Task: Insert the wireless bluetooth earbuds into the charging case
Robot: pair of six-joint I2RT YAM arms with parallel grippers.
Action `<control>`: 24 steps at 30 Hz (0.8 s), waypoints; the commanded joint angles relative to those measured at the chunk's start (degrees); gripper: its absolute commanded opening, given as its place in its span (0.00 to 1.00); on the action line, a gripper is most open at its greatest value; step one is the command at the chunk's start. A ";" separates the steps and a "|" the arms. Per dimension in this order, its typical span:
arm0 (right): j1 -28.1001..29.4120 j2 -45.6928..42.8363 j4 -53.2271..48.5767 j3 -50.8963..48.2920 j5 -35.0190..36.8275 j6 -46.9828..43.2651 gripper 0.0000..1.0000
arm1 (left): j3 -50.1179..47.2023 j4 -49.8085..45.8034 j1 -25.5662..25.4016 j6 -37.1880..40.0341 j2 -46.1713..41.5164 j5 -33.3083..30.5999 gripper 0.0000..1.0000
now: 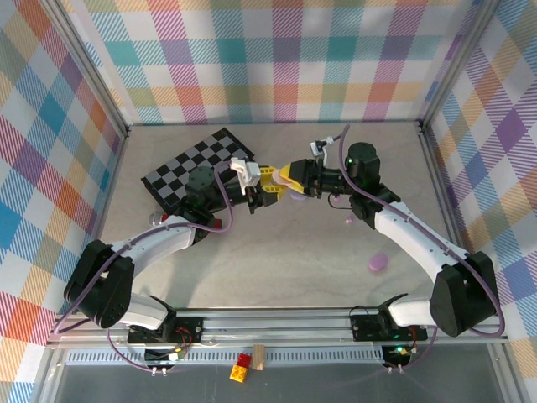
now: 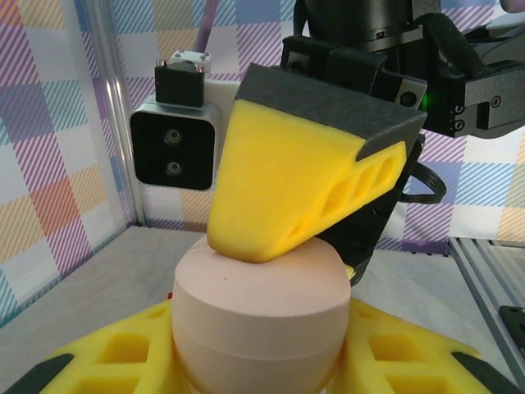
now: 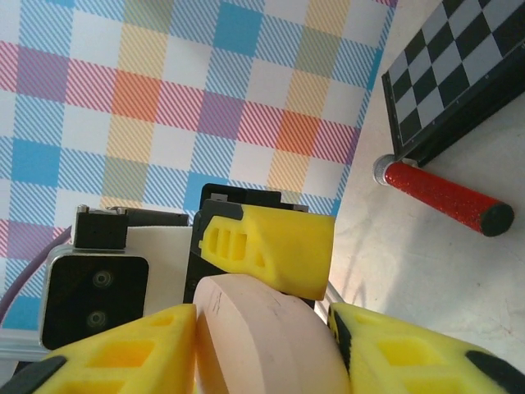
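Presently: pale pink rounded case, lid seam visible.

Charging case pale pink, plain. Left gripper fingers yellow and black; right gripper fingers same yellow and black. Board black-and-white checks. Rod glittery red, black cap one end, silver the other. Walls pastel plaid: pink, orange, teal, purple, yellow. Table beige. Small oval lilac
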 commanded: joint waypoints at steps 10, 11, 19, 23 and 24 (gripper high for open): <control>0.30 -0.32 6.39 -0.47 -0.80 1.85 0.07 | -0.23 -2.63 0.13 3.56 -1.97 0.58 0.38; 0.26 -0.67 5.28 -0.37 -0.33 0.60 0.04 | -0.31 -3.10 0.13 3.73 -2.11 0.35 0.39; 0.04 -0.56 -0.27 -0.15 3.38 -5.39 0.00 | -0.81 -6.99 0.22 4.52 -3.60 -1.68 0.83; -0.58 1.06 -4.26 -1.38 8.63 -11.04 0.00 | -4.51 -8.64 0.64 4.91 -5.67 -4.80 1.00; -0.66 1.85 -6.47 -1.66 10.79 -13.55 0.00 | -5.83 -8.94 0.85 5.00 -6.43 -5.78 1.00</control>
